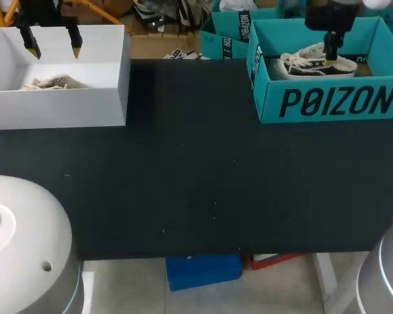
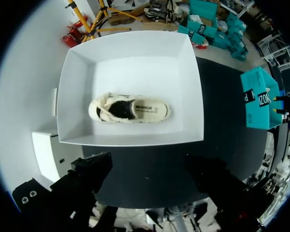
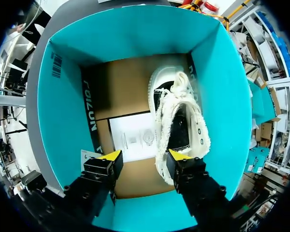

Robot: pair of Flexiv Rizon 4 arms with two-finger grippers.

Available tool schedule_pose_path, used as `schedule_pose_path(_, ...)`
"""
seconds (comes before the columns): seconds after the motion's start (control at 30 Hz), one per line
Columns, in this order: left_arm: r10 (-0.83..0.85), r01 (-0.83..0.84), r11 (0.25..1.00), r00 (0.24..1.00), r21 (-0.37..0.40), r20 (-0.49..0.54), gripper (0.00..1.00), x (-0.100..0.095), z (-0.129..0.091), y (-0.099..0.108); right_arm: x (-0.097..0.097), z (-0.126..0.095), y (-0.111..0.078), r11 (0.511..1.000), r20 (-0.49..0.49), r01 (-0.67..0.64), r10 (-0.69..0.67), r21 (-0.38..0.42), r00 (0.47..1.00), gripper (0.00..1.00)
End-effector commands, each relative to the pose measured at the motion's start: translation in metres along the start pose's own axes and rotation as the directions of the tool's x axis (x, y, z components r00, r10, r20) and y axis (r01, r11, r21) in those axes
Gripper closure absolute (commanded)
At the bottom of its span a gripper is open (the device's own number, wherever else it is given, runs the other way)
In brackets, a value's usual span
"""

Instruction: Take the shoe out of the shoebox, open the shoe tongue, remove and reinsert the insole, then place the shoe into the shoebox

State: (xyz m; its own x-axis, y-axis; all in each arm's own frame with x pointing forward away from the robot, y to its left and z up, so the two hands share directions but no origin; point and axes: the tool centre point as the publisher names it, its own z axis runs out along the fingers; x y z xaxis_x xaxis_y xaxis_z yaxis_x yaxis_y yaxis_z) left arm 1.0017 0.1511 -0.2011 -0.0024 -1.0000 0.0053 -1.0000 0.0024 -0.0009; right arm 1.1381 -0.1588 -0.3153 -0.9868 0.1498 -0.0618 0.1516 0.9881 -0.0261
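Observation:
A white shoebox stands at the table's back left with a cream shoe lying inside. My left gripper hangs open above it, touching nothing. The left wrist view looks straight down on the cream shoe in the white shoebox. At the back right, a teal shoebox holds a black-and-white shoe. My right gripper reaches down into it. In the right wrist view my right gripper is open. One fingertip is at the shoe's heel, the other over the box floor.
The black table stretches bare between the two boxes and toward the front edge. A white paper sheet lies on the brown floor of the teal shoebox, beside the shoe.

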Motion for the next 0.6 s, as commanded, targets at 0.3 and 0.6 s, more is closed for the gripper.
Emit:
schedule_pose_path(0.3, -0.001, 0.001, 1.0, 1.0, -0.001, 0.003, 0.0, 0.001, -0.001, 0.001, -0.019, 0.03, 0.009, 1.0, -0.021, 0.018, -0.019, -0.018, 1.0, 0.59)
schedule_pose_path(0.6, -0.001, 0.001, 1.0, 1.0, -0.001, 0.003, 0.0, 0.001, -0.001, 0.001, -0.021, 0.049, 0.007, 0.999, -0.03, 0.024, -0.025, -0.028, 0.999, 0.59)
